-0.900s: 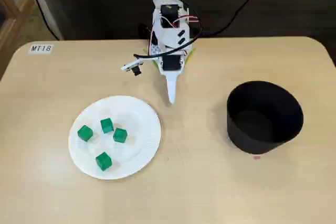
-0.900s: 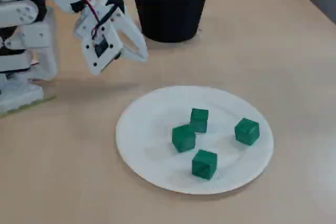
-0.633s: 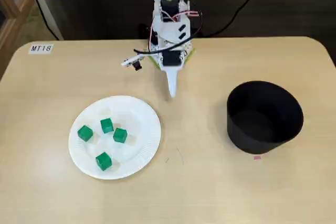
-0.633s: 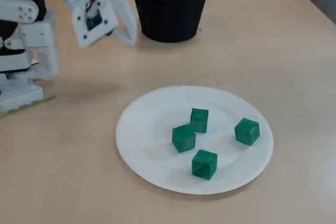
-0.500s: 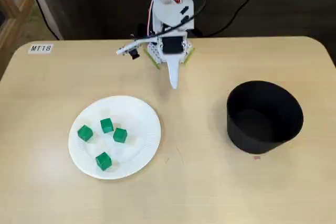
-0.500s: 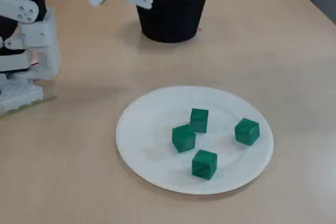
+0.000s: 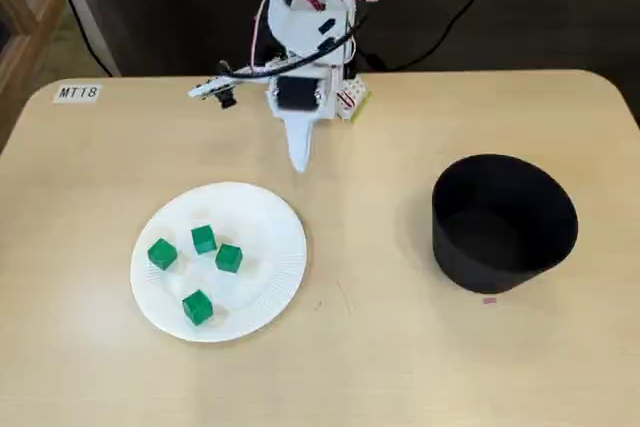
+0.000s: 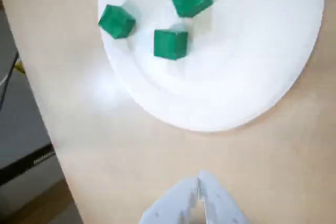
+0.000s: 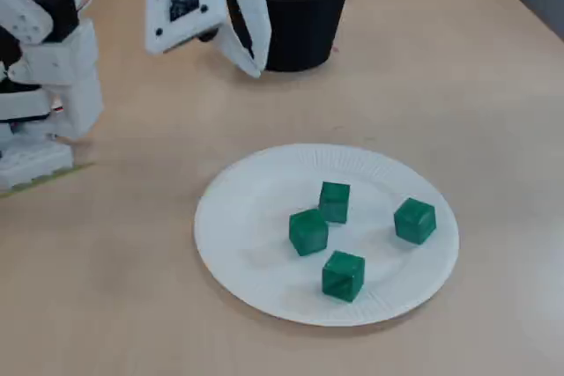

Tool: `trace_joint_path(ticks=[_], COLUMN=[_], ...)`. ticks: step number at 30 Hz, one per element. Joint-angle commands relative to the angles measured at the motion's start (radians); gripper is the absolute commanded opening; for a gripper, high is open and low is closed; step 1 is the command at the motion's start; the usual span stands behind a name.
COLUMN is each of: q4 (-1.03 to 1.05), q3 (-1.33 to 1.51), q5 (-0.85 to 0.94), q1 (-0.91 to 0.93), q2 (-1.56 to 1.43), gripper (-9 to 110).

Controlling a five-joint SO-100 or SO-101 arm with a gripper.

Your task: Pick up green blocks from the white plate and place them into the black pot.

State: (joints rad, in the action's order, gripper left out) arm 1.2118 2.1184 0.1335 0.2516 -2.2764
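Green blocks (image 7: 229, 258), four, on white plate (image 7: 262, 215) just ahead of gripper (image 7: 298, 164), jaws together and empty; probably light, rigid, so pinch across opposite flat faces.

The gripper (image 7: 298, 161) sits higher than a second ago, and the arm has turned, carrying it from beside the white plate's (image 7: 268, 230) right rim to just beyond its far-right rim.
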Motion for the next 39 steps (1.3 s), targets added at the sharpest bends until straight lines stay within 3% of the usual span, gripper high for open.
trace_joint_path(ticks=[1,18,26,39], q4=[0.012,0.038,0.0,0.021], q3=[-0.141,-0.563,-0.626,-0.795], q5=[0.026,0.075,0.097,0.074], q1=[0.074,0.411,0.399,0.399], q2=[0.152,0.696,0.778,1.008], gripper=[-2,-2,25,27])
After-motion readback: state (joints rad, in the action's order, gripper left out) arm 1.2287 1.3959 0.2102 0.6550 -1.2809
